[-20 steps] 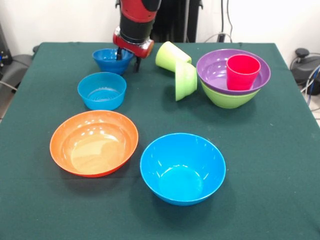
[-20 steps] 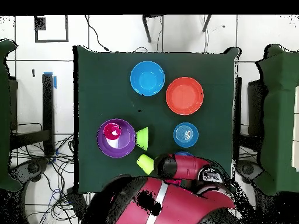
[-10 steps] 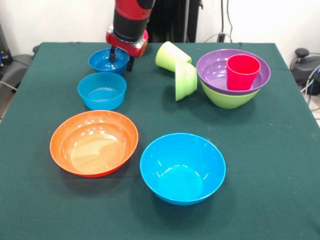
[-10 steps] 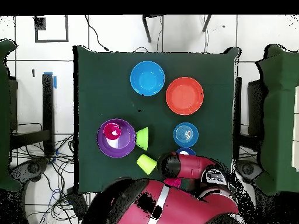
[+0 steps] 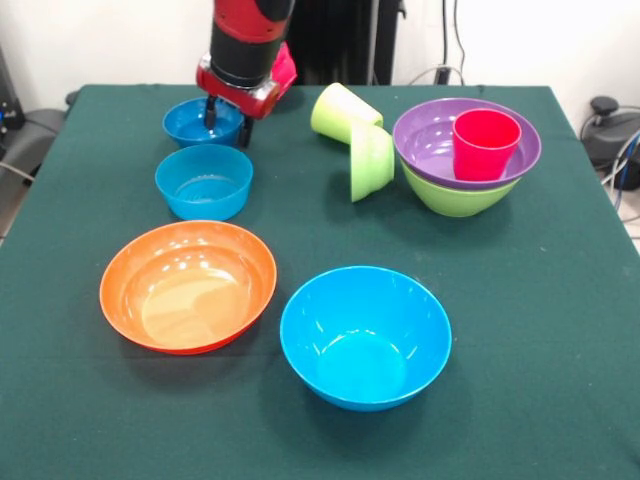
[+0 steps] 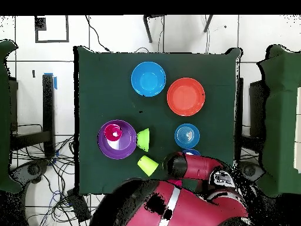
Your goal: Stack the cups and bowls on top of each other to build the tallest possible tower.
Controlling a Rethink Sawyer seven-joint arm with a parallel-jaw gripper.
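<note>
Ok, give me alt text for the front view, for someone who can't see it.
A red robot arm's gripper reaches into a small dark blue bowl at the far side of a green table. To the right, a red cup sits in a purple bowl nested in a green bowl.

The red and black arm (image 5: pixel 243 45) comes down steeply at the far left of the bench (image 5: pixel 540 330). Its pincer (image 5: pixel 226 118) hangs low, two dark fingers (image 5: pixel 211 110) apart, pointing straight down.
</note>
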